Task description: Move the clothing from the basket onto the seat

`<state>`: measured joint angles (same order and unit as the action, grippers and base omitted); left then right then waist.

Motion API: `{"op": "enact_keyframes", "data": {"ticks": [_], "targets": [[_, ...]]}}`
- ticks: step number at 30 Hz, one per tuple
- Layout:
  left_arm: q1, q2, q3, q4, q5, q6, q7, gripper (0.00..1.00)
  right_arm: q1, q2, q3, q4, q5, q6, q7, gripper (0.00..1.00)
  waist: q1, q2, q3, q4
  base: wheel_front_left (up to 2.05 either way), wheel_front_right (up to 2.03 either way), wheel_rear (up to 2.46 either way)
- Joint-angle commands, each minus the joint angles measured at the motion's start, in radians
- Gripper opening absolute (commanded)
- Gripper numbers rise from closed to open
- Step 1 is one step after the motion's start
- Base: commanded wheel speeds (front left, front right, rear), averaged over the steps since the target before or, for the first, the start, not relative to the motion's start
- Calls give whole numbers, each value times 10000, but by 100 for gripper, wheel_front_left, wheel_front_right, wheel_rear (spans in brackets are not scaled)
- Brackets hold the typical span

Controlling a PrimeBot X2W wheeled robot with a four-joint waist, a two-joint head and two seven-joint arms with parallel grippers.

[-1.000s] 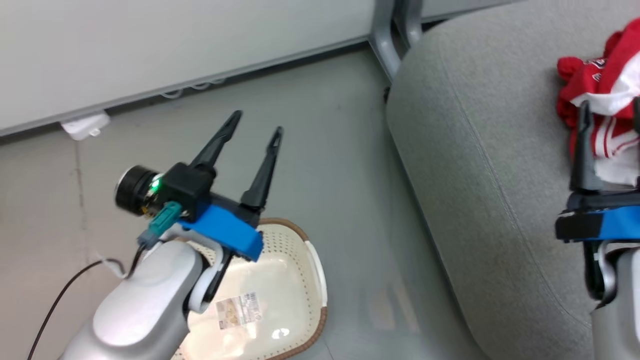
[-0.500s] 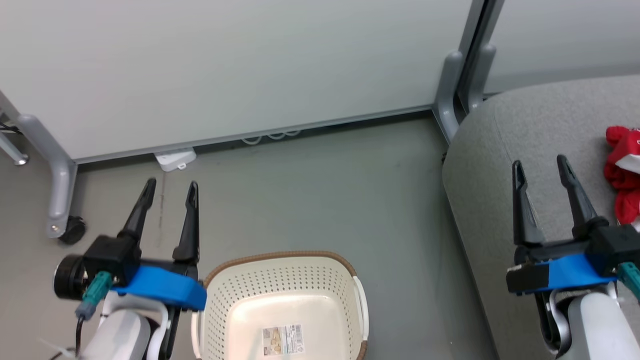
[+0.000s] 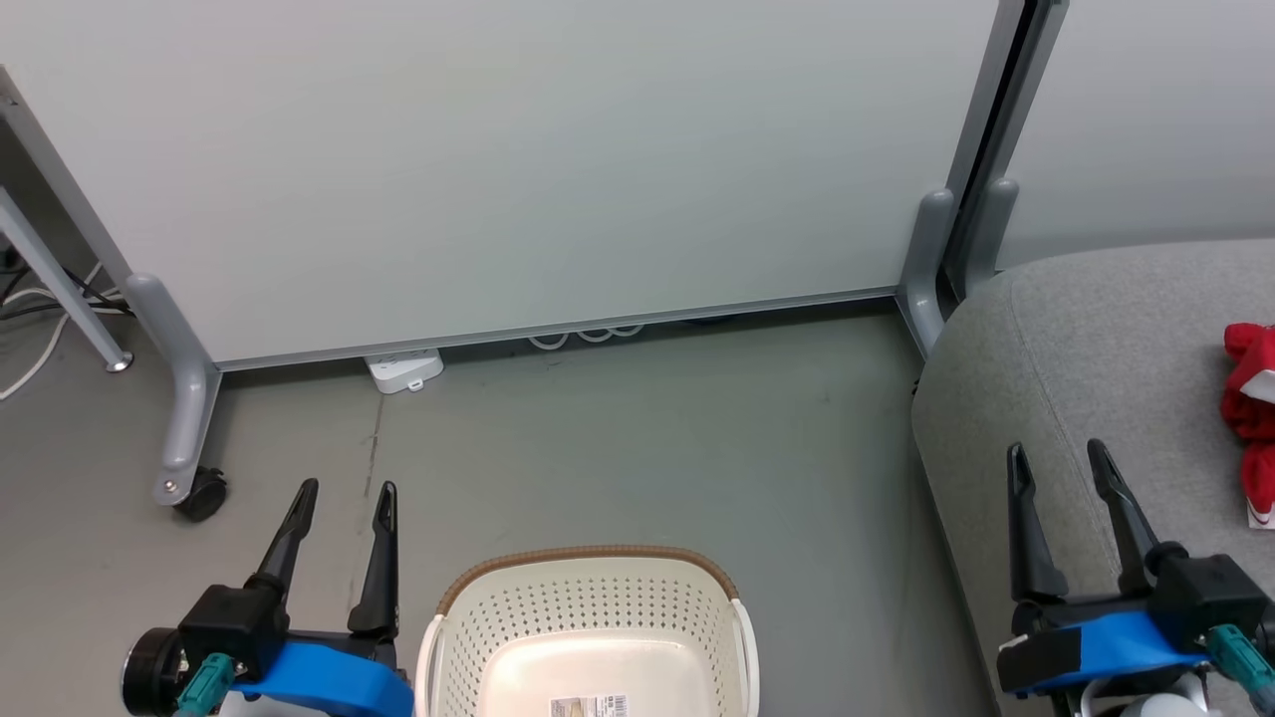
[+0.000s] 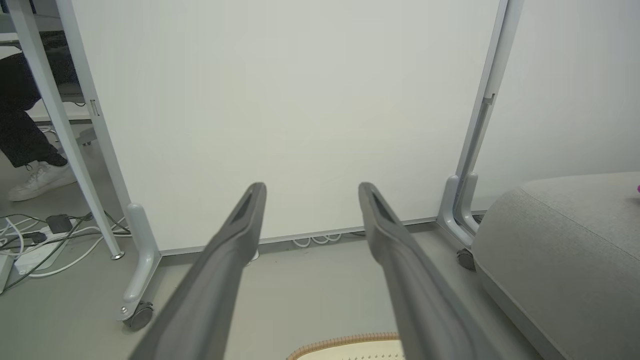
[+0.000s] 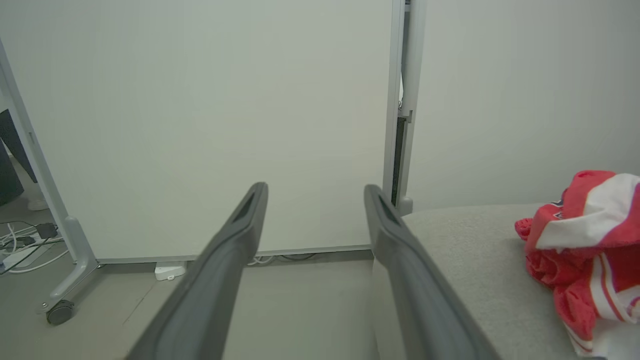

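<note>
The red clothing (image 3: 1253, 418) with white trim lies bunched on the grey seat (image 3: 1096, 349) at the right edge; it shows again (image 5: 590, 260) on the seat (image 5: 470, 260) in the right wrist view. The cream basket (image 3: 593, 637) stands on the floor at bottom centre, with only its barcode label inside; its brown rim (image 4: 345, 345) peeks in below the left fingers. My left gripper (image 3: 344, 490) is open, left of the basket. My right gripper (image 3: 1056, 453) is open above the seat's front, left of the clothing and apart from it.
A white partition panel (image 3: 498, 169) on grey legs, one with a castor (image 3: 199, 493), closes the back. A white power strip (image 3: 403, 370) and cables lie at its foot. A person's shoe (image 4: 37, 182) and leg show beyond it, with more cables (image 4: 40, 240).
The camera has swung and tilted up, so the partition now takes up the top of the view. Both arms have drawn back low; the right gripper has left the clothing on the seat.
</note>
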<state>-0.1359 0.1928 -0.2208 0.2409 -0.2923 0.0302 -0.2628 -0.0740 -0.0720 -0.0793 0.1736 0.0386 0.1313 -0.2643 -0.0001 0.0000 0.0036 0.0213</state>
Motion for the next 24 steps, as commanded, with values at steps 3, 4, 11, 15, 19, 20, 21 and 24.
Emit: {"op": "enact_keyframes", "data": {"ticks": [3,4,11,15,19,20,21,24], "targets": [[218,-200,281,85,253,-244,-29,100,306,107,-60,49,118,-10,-1,100,1,0,-76,83,0,0,0],[250,-278,369,102,319,-293,-29,100,357,122,-76,58,136,-10,-1,100,1,0,-91,95,0,0,0],[488,-654,866,240,730,-664,-29,100,558,197,-136,116,216,-10,-1,100,1,0,-166,112,0,0,0],[572,-800,1107,295,896,-852,-29,100,601,212,-127,148,213,-10,-1,100,1,0,-174,108,0,0,0],[572,-927,1281,356,1043,-993,-29,100,589,223,-109,180,225,-10,-1,100,1,0,-170,113,0,0,0],[572,-951,1324,363,1094,-1025,-29,100,576,225,-95,189,228,-10,-1,100,1,0,-170,117,0,0,0],[572,-970,1364,372,1120,-1043,-29,100,563,224,-90,200,222,-10,-1,100,1,0,-169,122,0,0,0],[591,-1028,1464,444,1221,-1105,-28,100,539,229,-57,217,224,-10,-1,100,1,0,-168,136,0,0,0]]}}
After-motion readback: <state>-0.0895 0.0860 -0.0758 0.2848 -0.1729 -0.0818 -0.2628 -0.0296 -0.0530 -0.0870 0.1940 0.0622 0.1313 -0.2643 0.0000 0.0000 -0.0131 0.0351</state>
